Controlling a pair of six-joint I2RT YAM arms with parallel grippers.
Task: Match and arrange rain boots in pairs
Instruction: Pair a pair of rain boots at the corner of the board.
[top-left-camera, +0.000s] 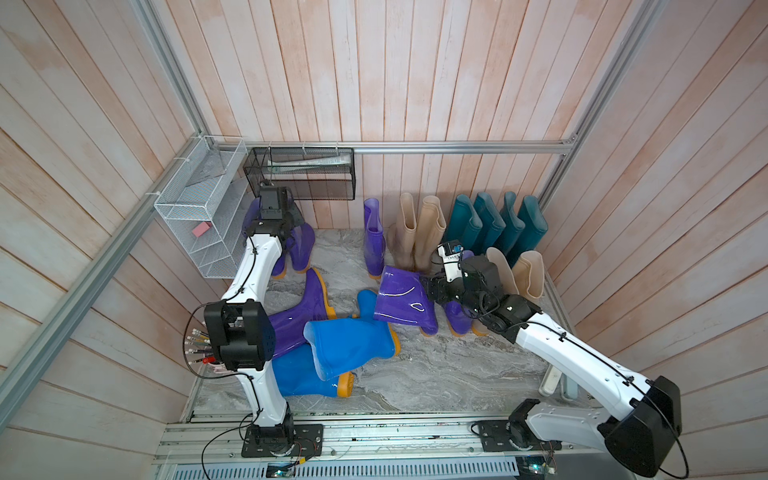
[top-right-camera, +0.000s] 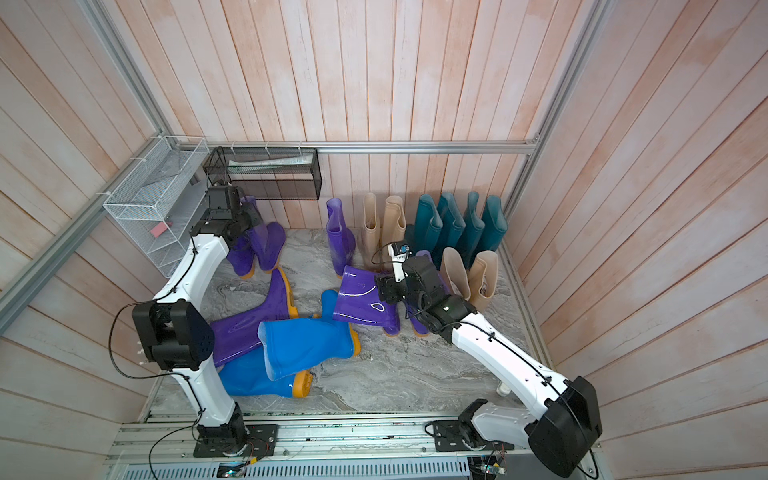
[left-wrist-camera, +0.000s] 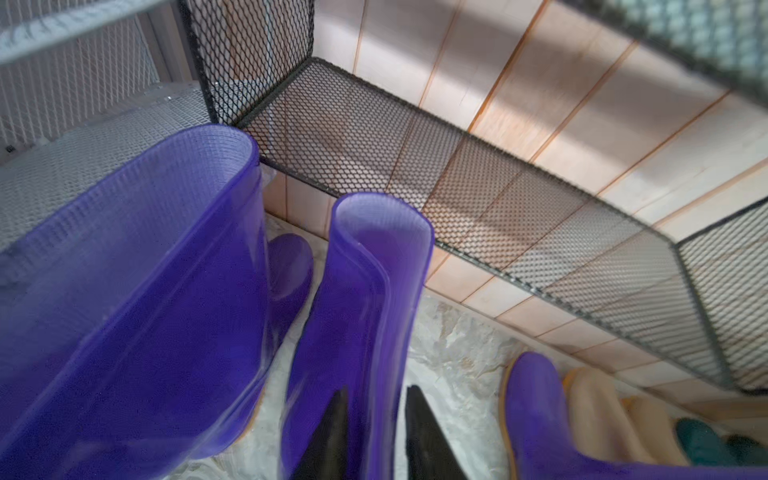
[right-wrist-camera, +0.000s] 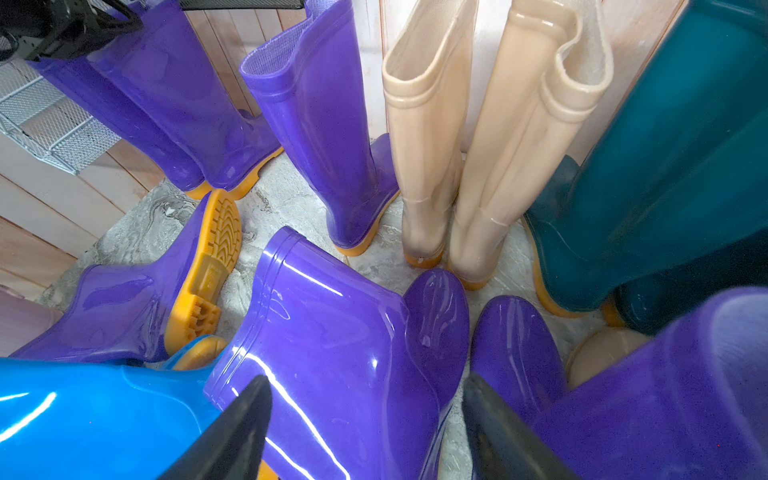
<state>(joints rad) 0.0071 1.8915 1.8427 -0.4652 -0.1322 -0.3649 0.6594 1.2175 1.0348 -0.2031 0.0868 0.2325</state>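
Note:
Two purple rain boots (top-left-camera: 301, 249) stand at the back left. My left gripper (left-wrist-camera: 378, 390) is just above them, open, with the shaft wall of one boot (left-wrist-camera: 365, 291) loose between its fingers. Mid-floor a purple boot (top-left-camera: 401, 299) leans left onto a blue boot's toe. My right gripper (right-wrist-camera: 365, 378) straddles its ankle, open, and a strip of floor shows beside one finger. Another purple boot (right-wrist-camera: 515, 353) stands right beside that gripper. Along the back wall stand one purple boot (top-left-camera: 374, 241), a beige pair (top-left-camera: 415, 237) and several teal boots (top-left-camera: 494, 224).
A purple boot (top-left-camera: 303, 311) and two blue boots (top-left-camera: 349, 340) lie piled by the left arm. A second beige pair (top-left-camera: 515, 274) stands at the right wall. A black mesh basket (top-left-camera: 303, 174) hangs just over the left gripper, next to a white wire basket (top-left-camera: 195, 208).

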